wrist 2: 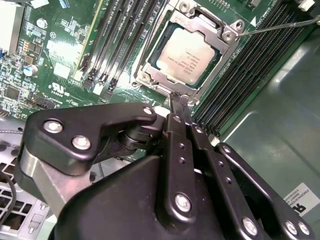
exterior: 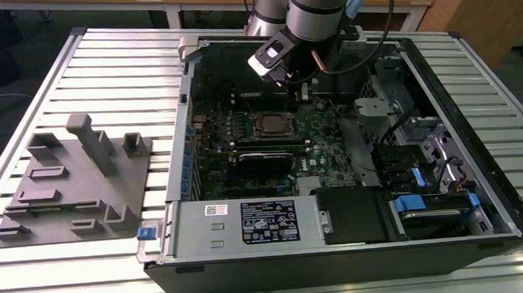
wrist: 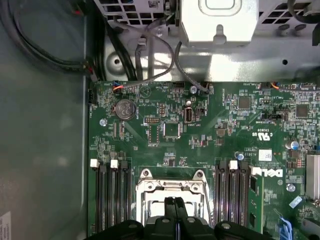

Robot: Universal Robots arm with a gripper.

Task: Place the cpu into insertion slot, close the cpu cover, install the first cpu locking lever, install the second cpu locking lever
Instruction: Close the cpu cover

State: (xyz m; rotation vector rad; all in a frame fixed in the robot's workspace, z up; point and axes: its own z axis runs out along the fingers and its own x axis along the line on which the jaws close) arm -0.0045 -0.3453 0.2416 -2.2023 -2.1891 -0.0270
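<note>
The cpu (wrist 2: pixel 187 55), a silver-grey square chip, lies in the insertion slot (exterior: pixel 268 125) on the green motherboard (exterior: pixel 319 144). The cpu cover (wrist 2: pixel 222 36), a silver frame plate, lies flat around it. A thin metal locking lever (wrist 2: pixel 280 25) runs from one socket corner out over the black memory slots. My gripper (wrist 2: pixel 176 101) is shut, its black fingers pressed together with the tips at the socket's edge. In the first wrist view the gripper (wrist: pixel 174 202) hangs over the socket frame (wrist: pixel 150 187). In the exterior view the gripper (exterior: pixel 299 90) hovers just behind the socket.
The open computer case (exterior: pixel 186 123) lies on a slatted metal table (exterior: pixel 108 74). A grey holder block (exterior: pixel 77 174) stands at the exterior view's left. The power supply (exterior: pixel 247 223) is at the front, with drive bays and cables (exterior: pixel 422 179) at the right. Memory slots (wrist: pixel 107 200) flank the socket.
</note>
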